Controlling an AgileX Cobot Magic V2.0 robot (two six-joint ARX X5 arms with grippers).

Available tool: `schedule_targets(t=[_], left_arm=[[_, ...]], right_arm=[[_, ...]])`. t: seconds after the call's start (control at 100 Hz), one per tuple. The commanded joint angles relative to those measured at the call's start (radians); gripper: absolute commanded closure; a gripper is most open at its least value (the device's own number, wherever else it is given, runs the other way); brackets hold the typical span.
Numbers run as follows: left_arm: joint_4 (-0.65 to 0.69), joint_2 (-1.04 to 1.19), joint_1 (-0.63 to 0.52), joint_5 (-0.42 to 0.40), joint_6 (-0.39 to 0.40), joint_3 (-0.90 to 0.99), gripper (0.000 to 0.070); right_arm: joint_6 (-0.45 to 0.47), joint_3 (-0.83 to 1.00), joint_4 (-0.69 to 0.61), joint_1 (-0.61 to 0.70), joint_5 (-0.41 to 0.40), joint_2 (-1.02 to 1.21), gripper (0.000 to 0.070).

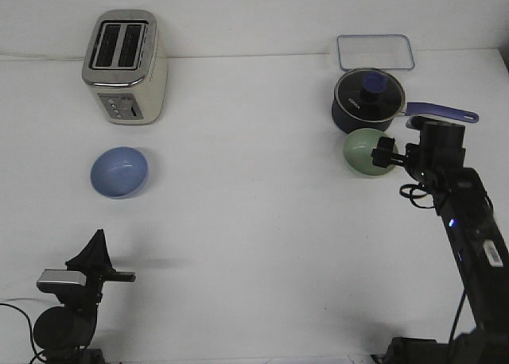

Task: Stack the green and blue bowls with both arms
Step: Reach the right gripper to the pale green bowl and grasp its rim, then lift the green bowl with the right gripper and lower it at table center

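The blue bowl [119, 172] sits upright on the white table at the left, in front of the toaster. The green bowl [364, 152] is at the right, just in front of the saucepan. My right gripper [385, 154] is open near the green bowl's right rim and holds nothing. My left gripper [98, 238] is at the near left, well short of the blue bowl, its fingers together in a point and holding nothing.
A silver toaster [126, 66] stands at the back left. A dark navy saucepan [367, 102] with a purple handle is right behind the green bowl. A clear rectangular lid [374, 52] lies at the back right.
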Motion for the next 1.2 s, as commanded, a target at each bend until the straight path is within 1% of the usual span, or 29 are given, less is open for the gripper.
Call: schedule_targets(t=[0.0, 0.08, 0.25, 0.35, 0.39, 0.46, 0.54, 0.7, 0.73, 0.77, 0.93, 1.09, 1.19], left_arm=[[0.010, 0.000, 0.000, -0.003, -0.002, -0.019, 0.0688], [0.010, 0.000, 0.000, -0.003, -0.002, -0.019, 0.0688], [0.010, 0.000, 0.000, -0.003, -0.002, -0.019, 0.0688], [0.010, 0.000, 0.000, -0.003, -0.002, -0.019, 0.0688], [0.010, 0.000, 0.000, -0.003, -0.002, -0.019, 0.0688], [0.010, 0.000, 0.000, -0.003, -0.002, -0.019, 0.0688], [0.010, 0.000, 0.000, -0.003, -0.002, -0.019, 0.0688], [0.010, 0.000, 0.000, -0.003, -0.002, -0.019, 0.0688], [0.010, 0.000, 0.000, -0.003, -0.002, -0.019, 0.0688], [0.010, 0.000, 0.000, -0.003, -0.002, -0.019, 0.0688], [0.010, 0.000, 0.000, -0.003, -0.002, -0.019, 0.0688], [0.010, 0.000, 0.000, -0.003, -0.002, -0.019, 0.0688], [0.010, 0.000, 0.000, -0.003, -0.002, -0.019, 0.0688]], right_arm=[[-0.032, 0.054, -0.011, -0.001, 0.000, 0.090, 0.0105], [-0.036, 0.104, -0.031, -0.001, -0.001, 0.182, 0.0105], [-0.037, 0.148, -0.024, -0.001, -0.001, 0.307, 0.0106], [-0.036, 0.151, -0.009, -0.002, -0.001, 0.349, 0.0140], [-0.036, 0.151, -0.002, -0.007, -0.003, 0.362, 0.0185], [-0.039, 0.151, 0.004, -0.013, -0.004, 0.376, 0.0313], [-0.039, 0.151, 0.007, -0.018, -0.004, 0.387, 0.0425], [-0.042, 0.151, 0.008, -0.034, -0.013, 0.409, 0.0575], [-0.043, 0.151, 0.008, -0.036, -0.017, 0.414, 0.0621], [-0.049, 0.151, 0.006, -0.041, -0.026, 0.414, 0.0700], [-0.058, 0.153, -0.002, -0.055, -0.043, 0.389, 0.0700], [-0.057, 0.153, -0.018, -0.065, -0.107, 0.285, 0.0700], [-0.056, 0.153, -0.030, -0.065, -0.134, 0.196, 0.0700]])
